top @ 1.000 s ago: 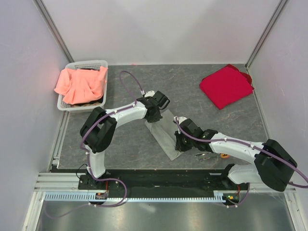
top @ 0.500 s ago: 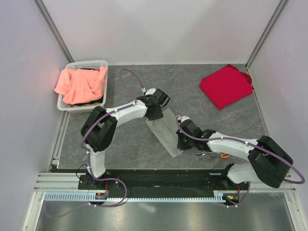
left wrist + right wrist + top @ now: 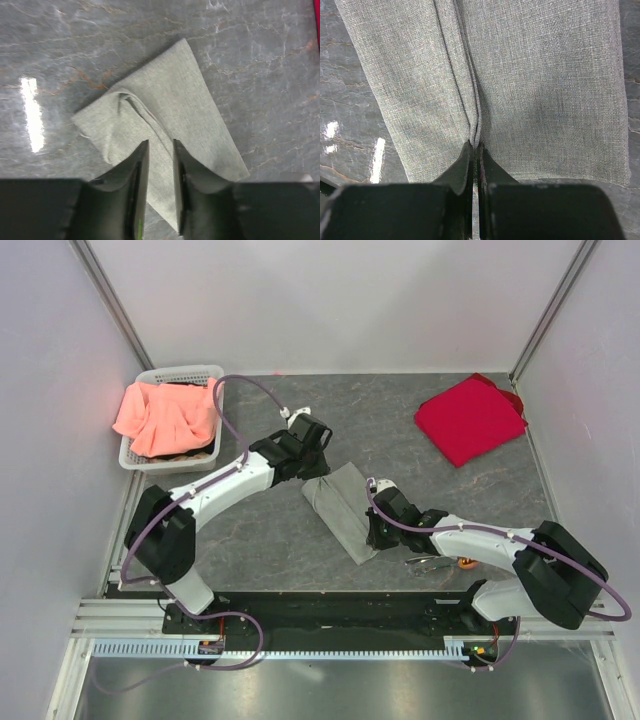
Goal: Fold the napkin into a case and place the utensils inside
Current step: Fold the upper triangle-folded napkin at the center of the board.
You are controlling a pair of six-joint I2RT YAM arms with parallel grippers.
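Left claw [image 3: 160, 144] has released and backed off the napkin [image 3: 343, 508], jaws narrowly parted, empty. Right claw [image 3: 475, 147] still pinches its near-end crease. Fold holds, flat on the bench [image 3: 265, 540]. Utensils [image 3: 428, 564] next, probably.

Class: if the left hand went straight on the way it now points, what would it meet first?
Most likely the napkin, lying directly ahead of the open left hand on the table. How far off it is remains unclear.

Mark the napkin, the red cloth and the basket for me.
napkin [image 3: 343, 513], top view, middle of folded strip.
red cloth [image 3: 468, 420], top view, its centre.
basket [image 3: 180, 370], top view, far rim.
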